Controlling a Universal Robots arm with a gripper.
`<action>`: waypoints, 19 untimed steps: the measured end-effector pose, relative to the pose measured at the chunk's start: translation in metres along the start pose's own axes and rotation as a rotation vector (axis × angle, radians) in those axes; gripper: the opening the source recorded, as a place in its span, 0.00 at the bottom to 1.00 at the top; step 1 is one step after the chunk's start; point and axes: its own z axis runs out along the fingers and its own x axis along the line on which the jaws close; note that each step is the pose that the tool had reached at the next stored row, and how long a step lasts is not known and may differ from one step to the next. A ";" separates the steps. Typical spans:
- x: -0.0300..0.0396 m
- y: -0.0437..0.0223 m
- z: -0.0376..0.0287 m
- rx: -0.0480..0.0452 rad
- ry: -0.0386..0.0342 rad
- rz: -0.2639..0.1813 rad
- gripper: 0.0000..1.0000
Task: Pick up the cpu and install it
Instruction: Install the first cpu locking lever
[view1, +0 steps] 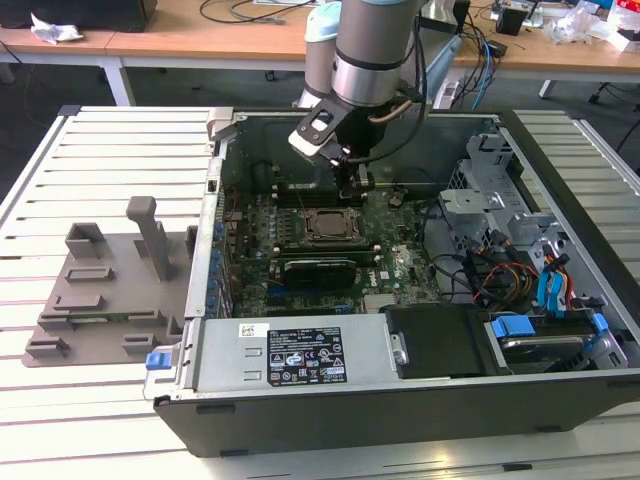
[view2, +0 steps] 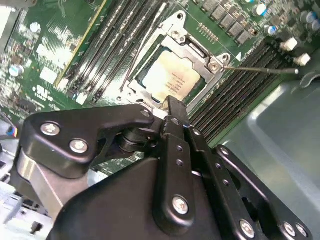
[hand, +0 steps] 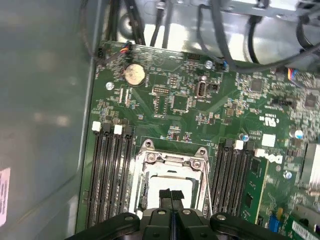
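Tabletop slats lie nearest in the exterior view, carrying an open computer case on its side. Just inside the near wall of the case sits a power supply with a white and black label on top. On the exterior view's left, beside the case, a gray tray rests on the slats.

Past the power supply lies the green motherboard, with the socket frame near its middle. In both wrist views the cpu lies flat inside that frame, its pale metal top facing up and the frame's metal edges around it. Rows of black memory slots run along both sides of the socket.

The gripper hangs over the far edge of the socket, low above the board. Its black fingertips are pressed together with nothing between them, as both wrist views show. They stand above one edge of the cpu; whether they touch it cannot be told. Farther along the board, in the first wrist view, a round coin battery sits near the edge.

On the exterior view's right, a metal drive cage with blue tabs and bundled wires fills that end of the case. Behind the case the arm rises, and beyond it a wooden desk carries loose cables.
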 end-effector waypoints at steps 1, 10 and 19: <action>0.0000 0.0000 0.0000 -0.0004 -0.0021 -0.043 0.11; 0.0000 0.0000 0.0000 -0.0034 -0.0178 -0.368 0.11; 0.0000 0.0000 0.0000 -0.0059 -0.0307 -0.635 0.11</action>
